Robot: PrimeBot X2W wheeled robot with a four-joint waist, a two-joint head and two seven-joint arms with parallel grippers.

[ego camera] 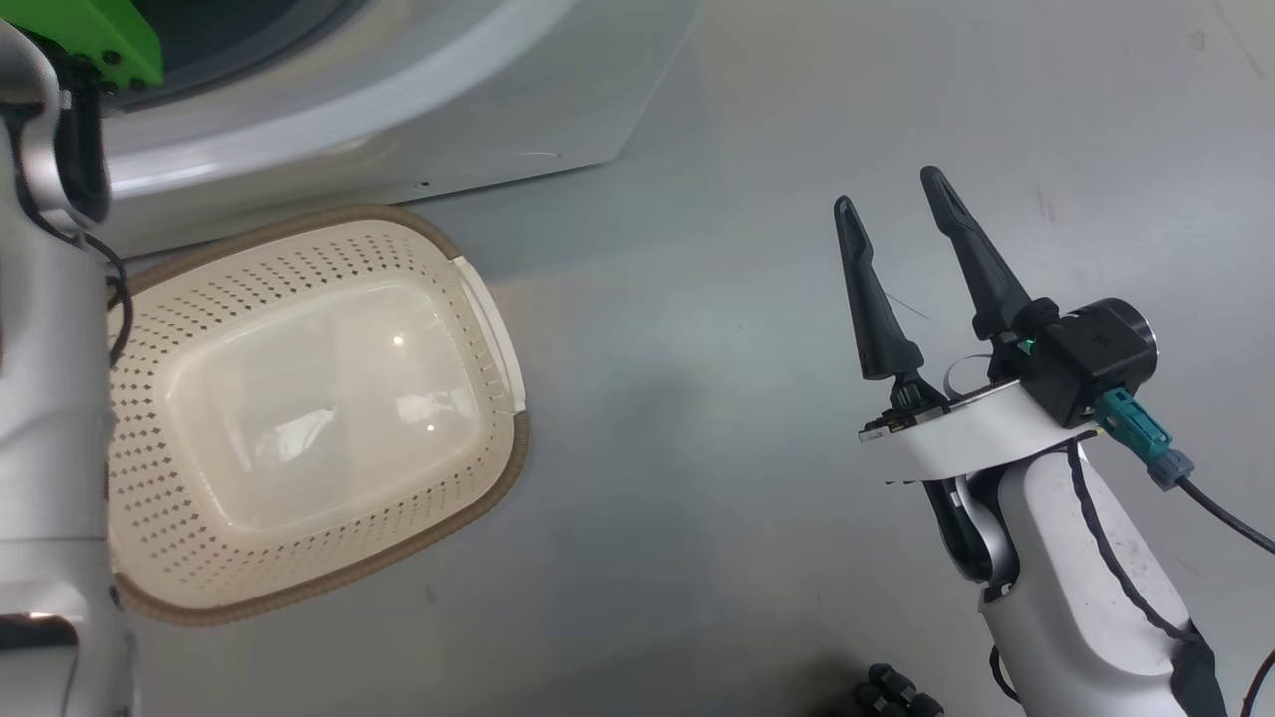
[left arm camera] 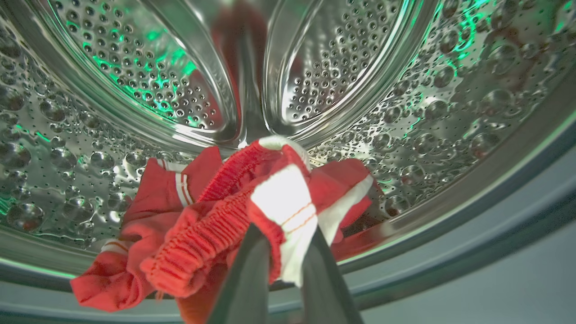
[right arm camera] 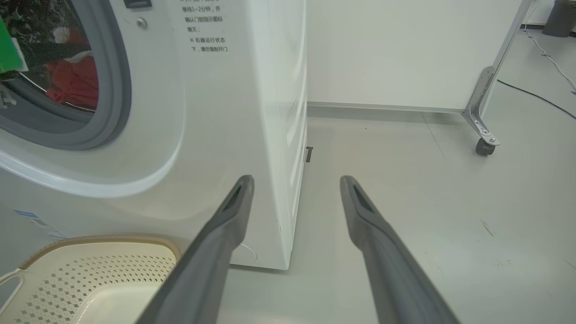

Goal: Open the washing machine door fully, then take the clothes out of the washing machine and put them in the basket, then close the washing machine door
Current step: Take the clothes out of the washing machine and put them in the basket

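Clothes: we see the bright red fabric clothes [left arm camera: 193, 225] with white stripes and trim bunched on the lower wall of the perforated steel drum [left arm camera: 135, 67], near its mouth. Their long axis runs from the left wrist view's lower left to its right.
Left arm: our pale forearm [ego camera: 50, 398] reaches up into the big white front-loading washing machine [right arm camera: 216, 112]. The left gripper [left arm camera: 284, 230] pinches the clothes' white trim.
Right arm: the right gripper [ego camera: 889, 189] hangs over the grey floor [ego camera: 697, 448], jaws spread wide, fingers pointing up the head view.
Basket: the cream perforated plastic basket [ego camera: 199, 299] with a brown woven-look rim stands before the machine, its glossy bottom showing whole.
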